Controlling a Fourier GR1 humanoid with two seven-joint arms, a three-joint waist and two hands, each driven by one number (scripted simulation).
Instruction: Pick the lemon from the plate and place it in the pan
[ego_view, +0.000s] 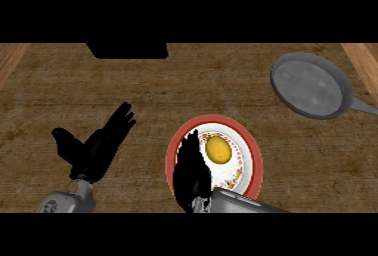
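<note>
lying on the plate (251, 150), lemon (218, 150) sits just right of the right hand's (193, 170) straight fingers (192, 142).

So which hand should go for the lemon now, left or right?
Right. The right hand is already over the plate, fingers beside the lemon, and the pan lies flat on the right side. The left hand rests open, well away from both.

Dim, even light on the wooden counter (184, 90); soft sheen on the grey pan (310, 85), no glare.
</note>
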